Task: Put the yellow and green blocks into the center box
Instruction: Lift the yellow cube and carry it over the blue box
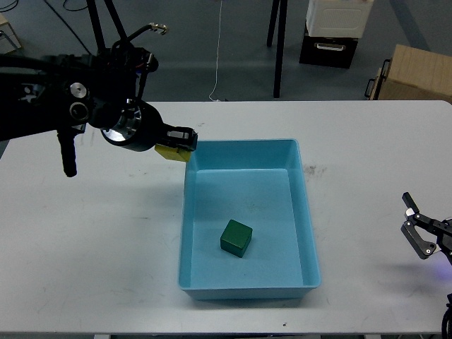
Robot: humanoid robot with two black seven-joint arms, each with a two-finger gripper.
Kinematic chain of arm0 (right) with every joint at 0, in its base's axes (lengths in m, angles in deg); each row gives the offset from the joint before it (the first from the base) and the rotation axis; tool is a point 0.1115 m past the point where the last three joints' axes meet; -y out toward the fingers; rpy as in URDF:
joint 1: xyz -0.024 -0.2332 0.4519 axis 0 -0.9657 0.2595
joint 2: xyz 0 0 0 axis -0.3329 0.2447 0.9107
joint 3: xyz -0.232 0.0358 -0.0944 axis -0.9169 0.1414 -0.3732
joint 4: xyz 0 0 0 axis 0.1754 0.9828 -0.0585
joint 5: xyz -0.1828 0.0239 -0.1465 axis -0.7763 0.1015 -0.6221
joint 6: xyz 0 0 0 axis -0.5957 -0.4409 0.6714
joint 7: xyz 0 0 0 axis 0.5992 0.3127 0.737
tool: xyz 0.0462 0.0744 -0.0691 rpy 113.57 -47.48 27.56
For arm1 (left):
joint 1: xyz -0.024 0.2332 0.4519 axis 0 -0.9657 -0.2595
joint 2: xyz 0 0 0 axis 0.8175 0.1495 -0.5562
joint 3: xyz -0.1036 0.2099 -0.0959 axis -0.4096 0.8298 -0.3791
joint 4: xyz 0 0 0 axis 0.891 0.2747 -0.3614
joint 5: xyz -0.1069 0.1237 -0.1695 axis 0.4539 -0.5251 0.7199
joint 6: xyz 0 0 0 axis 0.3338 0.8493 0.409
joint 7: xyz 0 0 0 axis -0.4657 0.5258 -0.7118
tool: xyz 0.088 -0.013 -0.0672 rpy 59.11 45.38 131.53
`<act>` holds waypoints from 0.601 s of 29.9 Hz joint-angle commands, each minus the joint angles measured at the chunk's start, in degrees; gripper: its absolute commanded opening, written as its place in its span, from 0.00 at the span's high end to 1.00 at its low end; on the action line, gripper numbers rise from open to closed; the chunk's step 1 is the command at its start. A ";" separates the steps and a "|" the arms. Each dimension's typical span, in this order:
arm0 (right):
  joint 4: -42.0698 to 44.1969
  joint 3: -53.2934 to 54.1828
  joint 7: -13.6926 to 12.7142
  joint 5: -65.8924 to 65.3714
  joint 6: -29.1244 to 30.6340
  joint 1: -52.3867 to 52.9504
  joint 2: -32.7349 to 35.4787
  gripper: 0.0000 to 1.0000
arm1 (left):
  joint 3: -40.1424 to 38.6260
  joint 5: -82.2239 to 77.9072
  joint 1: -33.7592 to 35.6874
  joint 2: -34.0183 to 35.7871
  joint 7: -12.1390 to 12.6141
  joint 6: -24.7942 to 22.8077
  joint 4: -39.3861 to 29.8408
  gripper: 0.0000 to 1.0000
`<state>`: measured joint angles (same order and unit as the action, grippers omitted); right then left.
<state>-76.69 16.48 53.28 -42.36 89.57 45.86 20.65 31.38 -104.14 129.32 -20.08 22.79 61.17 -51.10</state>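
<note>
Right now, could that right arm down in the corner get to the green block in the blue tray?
Probably yes. The green block lies alone on the tray's flat bottom, nothing over it, and the walls are shallow. The right gripper sits beside the tray with bare table between. The left gripper, holding the yellow block, is at the far corner.

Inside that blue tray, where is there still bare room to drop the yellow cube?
The blue tray has bare floor along its far half, between the green block and the far wall, and along its right side. The near left-centre is taken by the green block. The left gripper holds the yellow block beside the tray's far-left corner, so that corner is crowded.
</note>
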 commanded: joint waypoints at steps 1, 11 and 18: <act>0.29 0.15 0.00 -0.01 0.00 0.00 -0.04 0.02 | 1.29 0.27 1.56 -7.43 0.00 0.01 0.66 1.00; 1.35 0.76 0.00 -0.01 0.00 0.00 0.14 0.03 | 7.10 0.19 -0.64 -16.85 -0.52 0.01 -0.04 0.96; 1.35 0.85 0.00 -0.01 0.00 0.00 0.31 0.03 | 8.24 0.10 -0.90 -21.06 -1.75 0.01 0.13 0.88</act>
<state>-75.34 17.24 53.29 -42.37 89.57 45.86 20.83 38.88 -103.95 128.59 -39.58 21.52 61.18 -51.14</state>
